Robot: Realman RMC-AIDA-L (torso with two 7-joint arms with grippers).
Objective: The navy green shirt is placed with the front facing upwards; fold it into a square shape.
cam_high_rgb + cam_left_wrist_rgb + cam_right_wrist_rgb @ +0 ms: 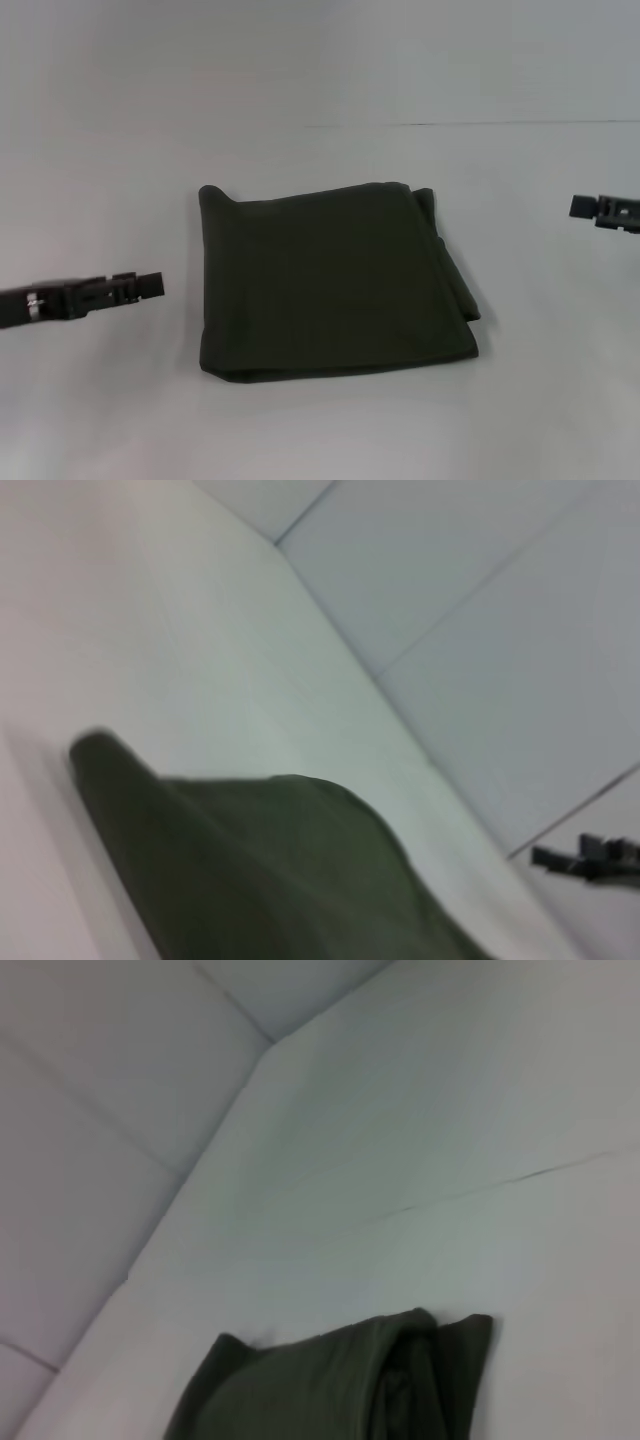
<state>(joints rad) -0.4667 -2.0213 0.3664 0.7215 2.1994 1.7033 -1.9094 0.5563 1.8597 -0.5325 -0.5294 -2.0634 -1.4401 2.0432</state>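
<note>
Risk now seems slight: dark olive-green cotton shirt (pixel 335 280) lies folded roughly square mid-table, layers splaying along its right edge, while left gripper (pixel 148 286) and right gripper (pixel 583 206) flank it empty, finger gaps unclear, and a brushing arm could undo it.

surface: white table (pixel 330 430) | backdrop: pale panelled wall (pixel 300 60) | light: even

The shirt's (pixel 330 280) lettering, collar and sleeves are folded out of sight. Both wrist views cut the shirt off at the picture edge. The left gripper (pixel 150 286) and right gripper (pixel 582 207) are too small to show their fingers, arms cropped.
</note>
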